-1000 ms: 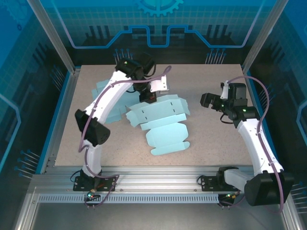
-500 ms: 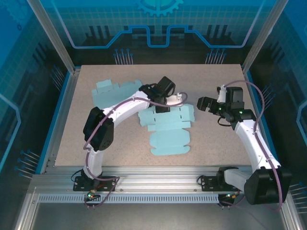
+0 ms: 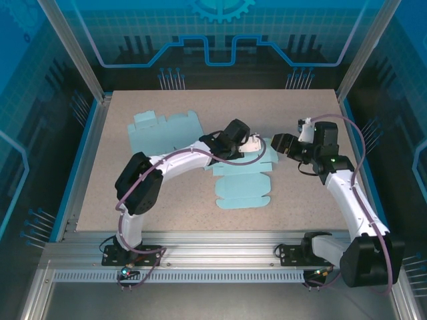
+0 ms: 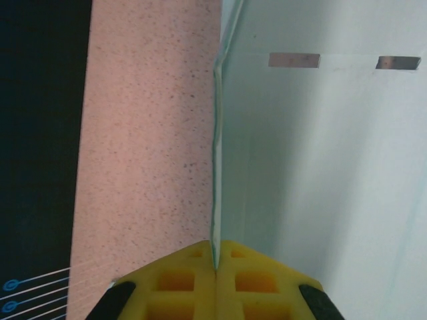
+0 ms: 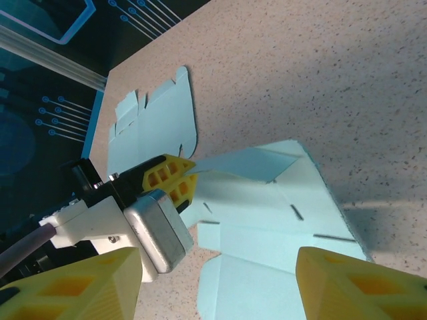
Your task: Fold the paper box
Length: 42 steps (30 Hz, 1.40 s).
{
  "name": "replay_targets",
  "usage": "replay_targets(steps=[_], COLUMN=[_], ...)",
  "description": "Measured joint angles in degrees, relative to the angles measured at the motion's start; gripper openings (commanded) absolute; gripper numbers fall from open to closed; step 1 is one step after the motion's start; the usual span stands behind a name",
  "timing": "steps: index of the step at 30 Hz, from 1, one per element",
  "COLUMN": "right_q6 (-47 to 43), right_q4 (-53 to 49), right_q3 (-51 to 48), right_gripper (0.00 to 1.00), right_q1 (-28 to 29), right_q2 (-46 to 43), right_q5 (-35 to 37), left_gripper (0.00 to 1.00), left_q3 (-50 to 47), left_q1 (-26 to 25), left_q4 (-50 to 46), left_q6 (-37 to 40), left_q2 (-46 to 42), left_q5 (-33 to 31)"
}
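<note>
The paper box (image 3: 243,187) is a light-blue cardboard blank. It lies near the middle of the speckled beige table (image 3: 300,107), a little toward the right side, between the 2 arms. Its near part rests flat on the surface.

The left gripper (image 3: 255,147) reaches across from the left and holds the far edge of the blank. In the left wrist view its 2 yellow fingers (image 4: 193,280) are pressed together on the thin edge of a panel of the paper box (image 4: 320,167), and this panel stands up from the table (image 4: 147,133). 2 narrow slots (image 4: 294,61) are cut in the sheet.

The right gripper (image 3: 279,143) is just beside the right far corner of the blank, apart from it as far as I can tell. In the right wrist view its yellow fingers (image 5: 73,287) are spread wide with nothing between them, and below them lies the paper box (image 5: 267,227).

A second blank (image 3: 163,125) of the same colour lies flat at the far left of the table, well apart from both grippers.
</note>
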Motion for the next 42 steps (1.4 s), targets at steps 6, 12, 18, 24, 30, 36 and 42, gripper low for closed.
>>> replay_targets(steps=[6,12,18,24,30,36,42], right_q6=[0.33,0.22,0.74,2.71,5.57,6.91,6.88], right_q4=[0.0,-0.02,0.61,3.89,7.85,9.22,9.31], right_q3=[6.95,12.72,14.01,13.27,12.66,12.66,13.4], right_gripper=[0.52,0.44,0.42,0.45,0.49,0.58,0.53], right_q1=[1.38,2.27,2.27,2.27,2.34,2.91,3.15], right_q2=[8.33,16.35,21.79,24.28,26.82,28.72,29.9], right_q5=[-0.07,-0.09,-0.96,-3.87,-7.28,-8.35,-8.37], left_gripper=[0.0,0.0,0.0,0.0,0.0,0.0,0.0], left_q3=[-0.33,-0.87,-1.75,-2.16,-2.54,-2.95,-2.89], left_q1=[-0.68,-0.94,-1.33,-1.44,-1.97,-2.4,-2.67], left_q4=[2.51,3.98,5.73,7.61,9.97,9.86,9.6], left_q6=[0.92,1.7,1.95,2.1,3.17,4.68,5.09], left_q2=[-0.79,-1.18,-1.22,-1.25,-1.25,-1.18,-0.85], left_q5=[-2.21,-3.34,-4.39,-4.98,-6.38,-7.98,-8.9])
